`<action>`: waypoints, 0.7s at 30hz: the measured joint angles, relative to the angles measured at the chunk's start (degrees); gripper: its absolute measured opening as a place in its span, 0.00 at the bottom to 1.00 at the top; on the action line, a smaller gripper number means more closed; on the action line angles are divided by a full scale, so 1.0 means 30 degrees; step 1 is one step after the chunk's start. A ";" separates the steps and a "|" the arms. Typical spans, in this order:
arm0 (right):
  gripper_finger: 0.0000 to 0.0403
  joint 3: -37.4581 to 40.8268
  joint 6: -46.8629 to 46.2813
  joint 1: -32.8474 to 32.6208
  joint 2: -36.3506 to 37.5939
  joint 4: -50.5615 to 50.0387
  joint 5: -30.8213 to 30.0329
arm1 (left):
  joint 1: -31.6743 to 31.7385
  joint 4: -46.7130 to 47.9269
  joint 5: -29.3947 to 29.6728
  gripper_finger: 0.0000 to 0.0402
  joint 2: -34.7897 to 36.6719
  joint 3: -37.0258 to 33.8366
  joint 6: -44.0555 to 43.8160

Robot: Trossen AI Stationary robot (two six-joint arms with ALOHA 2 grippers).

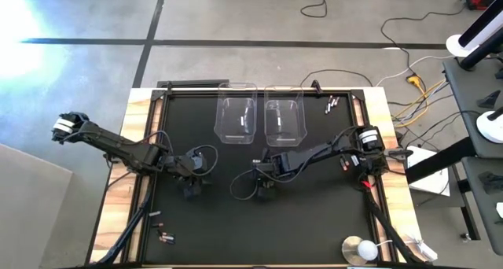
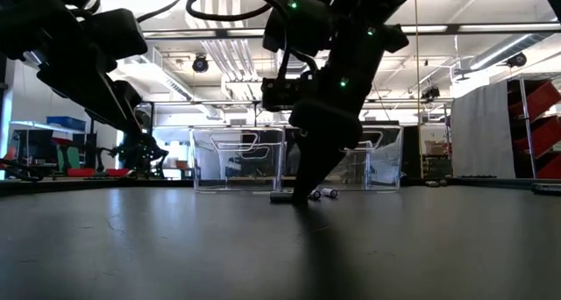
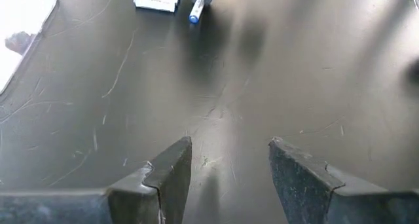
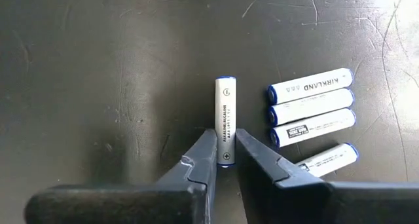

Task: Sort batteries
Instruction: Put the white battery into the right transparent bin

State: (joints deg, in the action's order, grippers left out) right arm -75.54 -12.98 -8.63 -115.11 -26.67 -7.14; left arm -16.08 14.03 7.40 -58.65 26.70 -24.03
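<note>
**Table surface: items resting on the black mat**

I see a wood-edged table [image 1: 118, 214] covered by a scuffed black mat [image 1: 236, 230]. Taking the high view as my clock face, two clear plastic bins [image 1: 237, 118] stand side by side at 12 o'clock, near the far edge. A few loose batteries [image 1: 331, 105] lie at about 1 o'clock, beside the right-hand bin. A cluster of silver-white cells [image 4: 309, 107] lies near the centre; in the right wrist view three lie touching in parallel, a fourth just apart, a fifth separate. More dark cells [image 1: 161, 235] lie at 7 o'clock. A round white-and-metal disc [image 1: 362, 249] sits at 5 o'clock.
</note>
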 joint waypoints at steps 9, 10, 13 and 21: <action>0.07 -0.1211 0.0153 -0.0008 0.0046 -0.1061 0.0569 | 0.0000 0.0029 -0.0015 0.45 0.0157 0.0000 0.0000; 0.07 -0.1406 0.0171 -0.0034 0.0051 -0.1315 0.0746 | 0.0000 0.0042 -0.0015 0.45 0.0206 0.0000 0.0000; 0.07 -0.2195 0.0232 -0.0099 0.0236 -0.2324 0.1049 | 0.0000 0.0111 -0.0017 0.45 0.0334 0.0000 -0.0003; 0.06 -0.5496 0.0786 0.0352 0.2307 -0.5750 0.1746 | 0.0000 0.0705 -0.0022 0.45 0.0717 0.0000 -0.0002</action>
State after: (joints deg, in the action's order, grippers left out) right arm -92.03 -10.62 -7.58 -108.19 -43.92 -1.90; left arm -16.08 16.14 7.33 -56.50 26.70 -24.04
